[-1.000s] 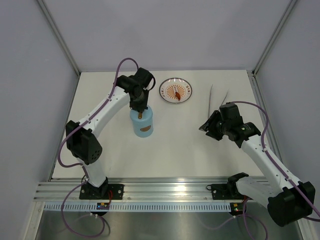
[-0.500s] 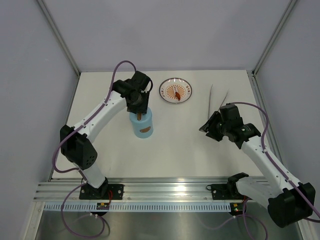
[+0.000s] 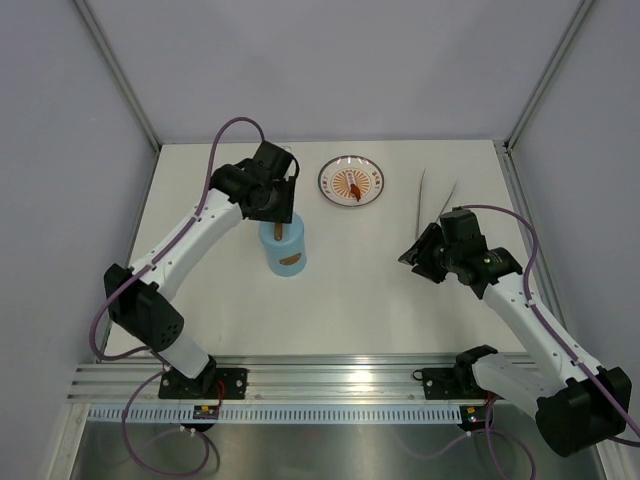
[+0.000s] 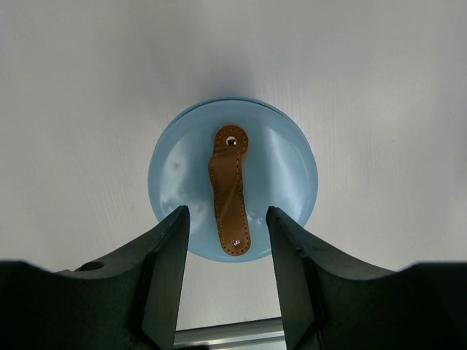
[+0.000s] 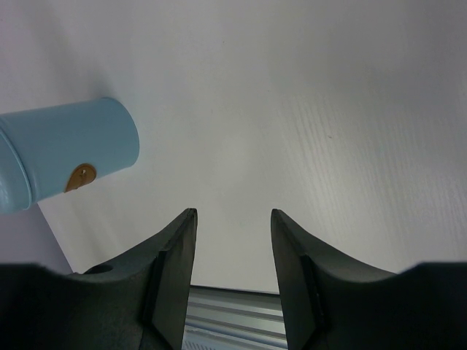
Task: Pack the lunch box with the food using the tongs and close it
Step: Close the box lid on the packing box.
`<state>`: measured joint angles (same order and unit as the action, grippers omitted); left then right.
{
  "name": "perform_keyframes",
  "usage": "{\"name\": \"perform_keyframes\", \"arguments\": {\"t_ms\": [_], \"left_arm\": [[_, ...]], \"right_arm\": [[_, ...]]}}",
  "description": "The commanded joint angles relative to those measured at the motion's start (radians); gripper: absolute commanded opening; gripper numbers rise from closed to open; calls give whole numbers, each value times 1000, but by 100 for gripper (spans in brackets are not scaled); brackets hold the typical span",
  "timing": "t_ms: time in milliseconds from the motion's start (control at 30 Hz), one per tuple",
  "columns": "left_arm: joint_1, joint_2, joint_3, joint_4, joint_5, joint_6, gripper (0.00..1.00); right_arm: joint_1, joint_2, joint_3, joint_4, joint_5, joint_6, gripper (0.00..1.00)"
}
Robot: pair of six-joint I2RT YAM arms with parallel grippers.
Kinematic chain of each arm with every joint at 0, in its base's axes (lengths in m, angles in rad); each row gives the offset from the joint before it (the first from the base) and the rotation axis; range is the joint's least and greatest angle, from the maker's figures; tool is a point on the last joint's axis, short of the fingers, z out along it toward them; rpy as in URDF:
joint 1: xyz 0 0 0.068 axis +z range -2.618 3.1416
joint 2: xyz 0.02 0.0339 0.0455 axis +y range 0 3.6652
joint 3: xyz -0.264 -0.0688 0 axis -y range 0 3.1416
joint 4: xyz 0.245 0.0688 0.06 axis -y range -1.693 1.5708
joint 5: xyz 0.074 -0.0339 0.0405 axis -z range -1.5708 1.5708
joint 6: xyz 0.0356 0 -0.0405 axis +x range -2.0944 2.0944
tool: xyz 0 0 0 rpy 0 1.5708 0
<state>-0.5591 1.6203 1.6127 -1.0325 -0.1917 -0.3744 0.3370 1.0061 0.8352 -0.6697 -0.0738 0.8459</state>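
robot lab cell: white table point(image 3: 350, 300), plain grey walls point(image 3: 330, 60), aluminium rail point(image 3: 330, 383) along near edge.

lunch box point(image 5: 58, 149): cut by left edge | food point(image 3: 352, 186): too small

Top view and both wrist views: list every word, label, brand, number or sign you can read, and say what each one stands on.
No text can be read in any view.
Plate: orange centre pattern with a red figure, and small dark rim marks, too small to tell if any of it is lettering.
Brown strap on the blue lid: stitching and two rivets, no words.
Coloured tag at the left arm's base: too small to read.
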Motion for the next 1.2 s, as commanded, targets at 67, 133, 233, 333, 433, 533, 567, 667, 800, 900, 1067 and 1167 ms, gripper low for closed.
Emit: {"name": "perform_keyframes", "arguments": {"t_ms": [67,133,233,333,433,533,567,667,800,900,1067,1167], "left_arm": [[-5,-88,27,88,-81,-18,52],[-5,-83,45,91,-83,-15,53],[-5,-63,64,94,-84,-20,53],[-5,-33,55,103,-91,-27,53],[-4,19,40,106,-89,-32,53],[-5,76,7,109,-81,-37,52],[-5,93,4,98,-77,-37,52],[-5,133,-2,66,-63,-43,50],[-5,102,44,38,-84,-34,50],[-7,59,114,19,-101,-23,50],[-10,-5,194,25,-118,-6,50],[-12,-17,223,19,-121,-4,50]], "right_arm": [[-9,-9,1,28,-26,9,52],[-9,-6,1,28,-29,9,52],[-9,-4,-2,35,-32,12,52],[-7,-6,-7,33,-32,13,52],[-9,-11,-8,33,-32,16,52],[-9,-14,-8,32,-32,16,52],[-9,-14,-7,30,-34,15,52],[-9,-23,-4,24,-29,15,52],[-9,-26,-2,22,-32,16,52],[-9,-26,-2,25,-34,16,52],[-7,-27,1,25,-35,16,52],[-9,-27,4,24,-35,16,52]]}}
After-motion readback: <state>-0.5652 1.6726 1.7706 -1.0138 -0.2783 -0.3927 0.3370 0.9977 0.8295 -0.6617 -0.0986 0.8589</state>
